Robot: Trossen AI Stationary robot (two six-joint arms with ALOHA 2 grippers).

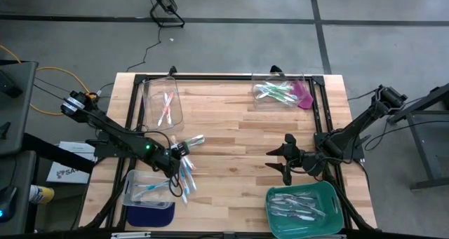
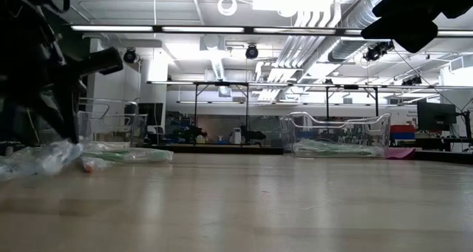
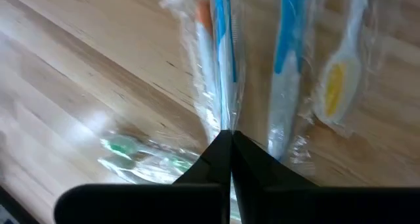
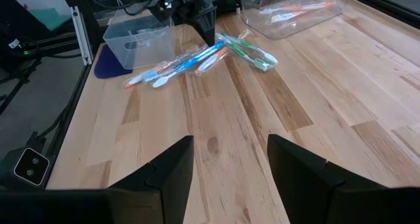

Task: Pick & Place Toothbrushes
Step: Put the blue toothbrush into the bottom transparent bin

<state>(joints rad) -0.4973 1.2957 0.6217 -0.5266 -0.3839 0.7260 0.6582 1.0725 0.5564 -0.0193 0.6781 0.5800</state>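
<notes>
Several wrapped toothbrushes lie in a loose pile (image 1: pixel 186 170) on the wood, also seen in the right wrist view (image 4: pixel 197 57): blue, green, pink-orange and pale ones. My left gripper (image 1: pixel 179 152) stands over the pile's far end, shut (image 3: pixel 230 137) beside a blue toothbrush (image 3: pixel 223 46). Beside it lie another blue one (image 3: pixel 287 60), a pale one with a yellow head (image 3: pixel 336 86) and a green one (image 3: pixel 125 148). My right gripper (image 1: pixel 283 157) waits open (image 4: pixel 230 159) to the right of the pile, touching nothing. My left gripper is fully shut, with no brush handle between its two fingertips. It comes down slanting from the table's left side (image 4: pixel 207 31). The clear wrapper (image 3: pixel 211 92) may be caught in it. Whether the brush is off the wood, I cannot tell.
Four containers stand at the corners: a clear bin with pink-orange brushes (image 1: pixel 144 99) far left, a clear bin with green ones (image 1: pixel 263 83) far right, a clear bin with blue ones (image 1: pixel 130 186) near left, and a green tray (image 1: pixel 331 197) near right. Bare wood lies between them.
</notes>
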